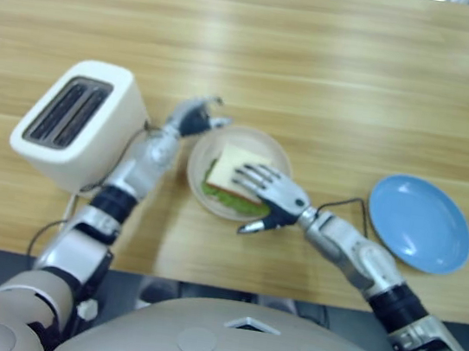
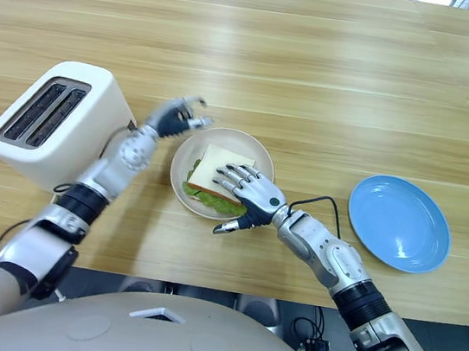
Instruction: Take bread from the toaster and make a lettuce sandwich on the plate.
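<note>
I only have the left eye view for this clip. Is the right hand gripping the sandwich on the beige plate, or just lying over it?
Observer: In the right eye view the right hand lies spread over the white bread slice on the round beige plate, fingers uncurled, not gripping.
Operator: Is lettuce under that slice?
Observer: Yes, green lettuce pokes out along its left and near edges.
Operator: Any bread in the toaster?
Observer: Both slots of the white boxy toaster look dark, with no slice sticking up.
</note>
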Robot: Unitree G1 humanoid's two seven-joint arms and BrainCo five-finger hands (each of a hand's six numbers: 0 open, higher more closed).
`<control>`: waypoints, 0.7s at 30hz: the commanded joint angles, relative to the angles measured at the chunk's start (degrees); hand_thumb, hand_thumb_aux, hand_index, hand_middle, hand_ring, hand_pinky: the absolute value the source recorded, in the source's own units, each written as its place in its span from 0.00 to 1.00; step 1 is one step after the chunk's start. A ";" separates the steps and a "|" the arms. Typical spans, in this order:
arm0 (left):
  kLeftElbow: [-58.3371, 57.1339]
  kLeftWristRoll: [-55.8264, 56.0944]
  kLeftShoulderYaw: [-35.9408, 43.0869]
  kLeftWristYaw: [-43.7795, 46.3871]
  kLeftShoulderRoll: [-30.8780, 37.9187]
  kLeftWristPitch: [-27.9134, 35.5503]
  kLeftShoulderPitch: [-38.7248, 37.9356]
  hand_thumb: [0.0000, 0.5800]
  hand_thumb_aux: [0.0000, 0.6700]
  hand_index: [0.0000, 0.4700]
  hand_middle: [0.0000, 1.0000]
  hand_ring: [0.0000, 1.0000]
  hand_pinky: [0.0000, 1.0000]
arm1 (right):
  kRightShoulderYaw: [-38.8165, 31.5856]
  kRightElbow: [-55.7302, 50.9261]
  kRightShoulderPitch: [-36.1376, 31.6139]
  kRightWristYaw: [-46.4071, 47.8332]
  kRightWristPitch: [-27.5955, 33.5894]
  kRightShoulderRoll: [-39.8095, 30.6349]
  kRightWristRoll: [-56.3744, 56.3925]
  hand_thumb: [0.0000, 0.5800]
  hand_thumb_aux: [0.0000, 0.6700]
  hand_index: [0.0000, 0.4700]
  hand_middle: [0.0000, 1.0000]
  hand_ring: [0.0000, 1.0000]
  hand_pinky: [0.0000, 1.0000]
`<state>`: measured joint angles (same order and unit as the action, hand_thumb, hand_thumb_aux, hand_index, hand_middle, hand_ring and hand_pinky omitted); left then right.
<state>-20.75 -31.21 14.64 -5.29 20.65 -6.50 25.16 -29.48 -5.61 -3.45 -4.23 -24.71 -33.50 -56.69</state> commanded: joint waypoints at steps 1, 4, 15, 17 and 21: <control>11.96 -2.17 -4.42 -1.40 3.56 1.67 -1.36 0.00 0.00 0.00 0.00 0.00 0.00 | -4.12 -4.35 2.37 3.90 0.55 -1.23 -3.10 0.00 0.00 0.00 0.00 0.00 0.00; 21.29 -3.98 -8.23 -0.60 6.68 3.70 -2.86 0.00 0.00 0.00 0.00 0.00 0.00 | -4.21 -4.58 2.55 3.64 0.65 -1.51 -3.33 0.00 0.00 0.00 0.00 0.00 0.00; 29.44 4.86 -10.02 10.13 4.18 7.74 -13.14 0.00 0.00 0.00 0.00 0.00 0.00 | 4.81 8.36 7.98 2.86 -2.63 -2.30 13.25 0.00 0.00 0.00 0.00 0.00 0.00; 28.61 6.88 -10.61 11.77 3.43 8.63 -14.86 0.00 0.00 0.00 0.00 0.00 0.00 | 8.75 15.75 10.94 4.25 -3.29 -0.65 25.65 0.00 0.00 0.00 0.00 0.00 0.00; 29.60 11.34 -12.66 14.46 2.96 9.81 -17.22 0.00 0.00 0.00 0.00 0.00 0.00 | 16.77 34.26 13.96 4.83 1.18 5.30 51.65 0.00 0.00 0.00 0.00 0.00 0.00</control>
<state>8.47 -22.52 3.48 7.21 23.81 2.20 8.95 -16.99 20.27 10.31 0.04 -26.36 -29.36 -17.28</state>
